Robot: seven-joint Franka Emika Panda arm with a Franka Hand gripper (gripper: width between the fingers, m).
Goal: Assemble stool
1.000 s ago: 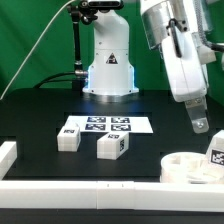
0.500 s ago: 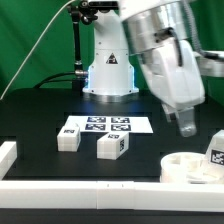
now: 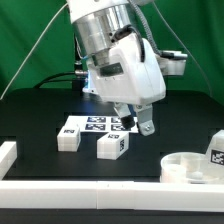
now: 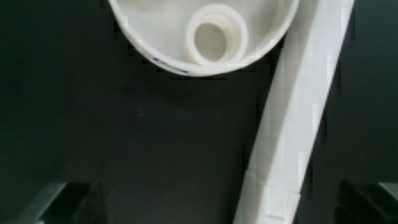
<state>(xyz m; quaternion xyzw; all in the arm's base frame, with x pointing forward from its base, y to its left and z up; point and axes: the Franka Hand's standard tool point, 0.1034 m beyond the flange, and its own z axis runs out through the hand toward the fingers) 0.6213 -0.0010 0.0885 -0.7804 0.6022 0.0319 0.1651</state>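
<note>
Gripper (image 3: 138,122) wide open, empty, near a leg (image 3: 113,146).
Prob. next is grasp: centre jaws over it, go down straight, close on flat sides w/o pushing it toward seat (image 3: 188,166).

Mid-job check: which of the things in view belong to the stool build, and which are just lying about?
For the job: seat; leg at the exterior view's left; middle leg; leg at the exterior view's right edge; gripper, open, empty.
Lying about: marker board; front rail; side rail.
</note>
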